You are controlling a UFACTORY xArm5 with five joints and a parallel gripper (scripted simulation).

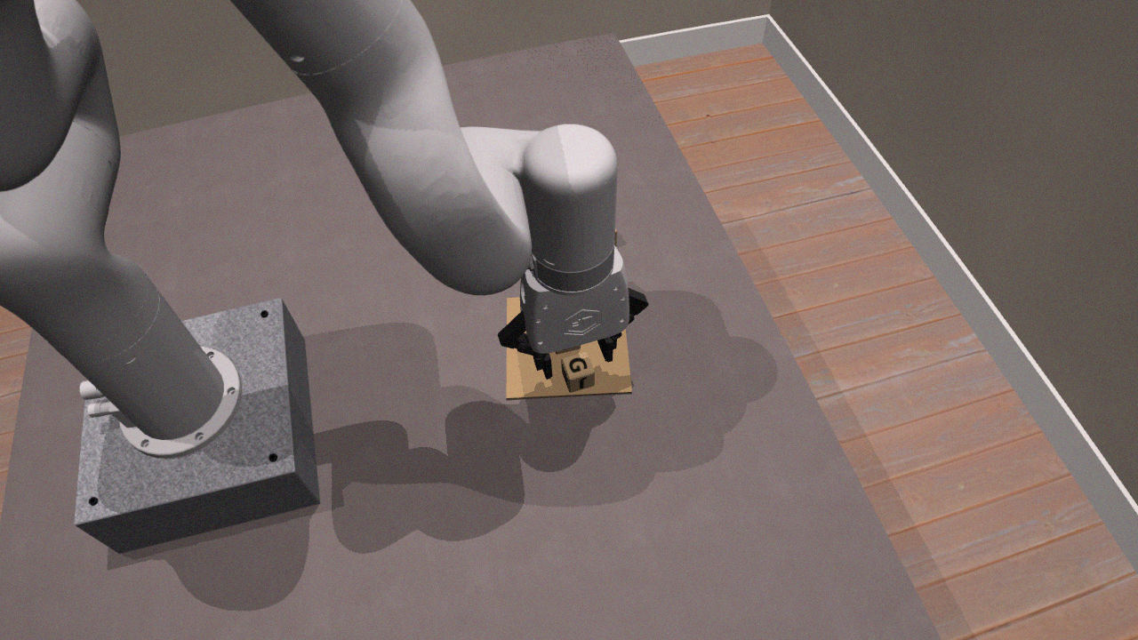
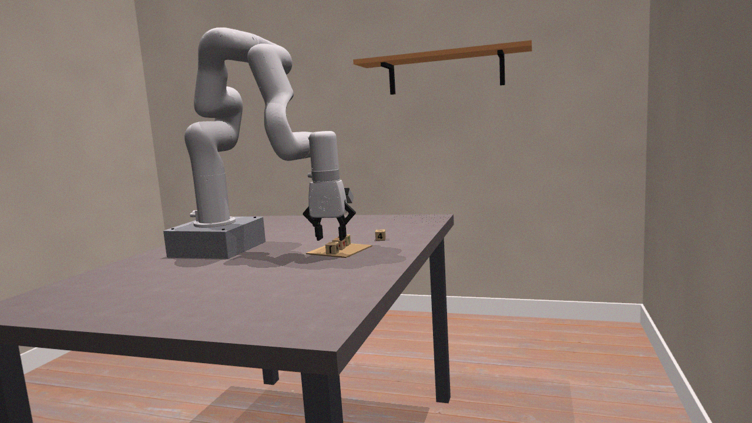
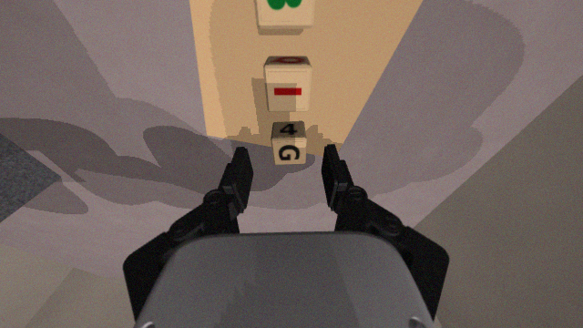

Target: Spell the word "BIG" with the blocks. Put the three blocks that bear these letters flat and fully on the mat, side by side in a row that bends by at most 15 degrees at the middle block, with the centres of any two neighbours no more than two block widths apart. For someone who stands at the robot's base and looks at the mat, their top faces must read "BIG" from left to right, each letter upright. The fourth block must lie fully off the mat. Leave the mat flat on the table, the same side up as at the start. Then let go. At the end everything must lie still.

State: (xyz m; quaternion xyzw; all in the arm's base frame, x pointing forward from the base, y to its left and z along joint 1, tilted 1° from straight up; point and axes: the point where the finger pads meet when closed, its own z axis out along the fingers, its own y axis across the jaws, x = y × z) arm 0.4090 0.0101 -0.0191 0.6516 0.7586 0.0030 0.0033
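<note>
A tan mat [image 1: 521, 386] [image 2: 357, 248] [image 3: 364, 55] lies flat on the table. Three blocks stand on it in a row [image 2: 338, 244]. The G block [image 1: 575, 368] [image 3: 290, 154] is at one end, close to the mat's edge. The block with a red bar [image 3: 288, 87] is in the middle and the block with a green letter [image 3: 284, 11] is beyond it, cut off by the frame. My gripper [image 1: 576, 359] [image 2: 330, 236] [image 3: 286, 158] is open and empty. It hangs just above the G block, one finger on each side, not touching it. The fourth block [image 2: 380, 235] shows a 4 and sits off the mat.
The robot base [image 1: 198, 413] [image 2: 212, 239] stands on the table left of the mat. The arm hides the far part of the mat in the top view. The table's right edge [image 2: 420, 247] is beyond the fourth block. A wall shelf [image 2: 441, 54] hangs high behind.
</note>
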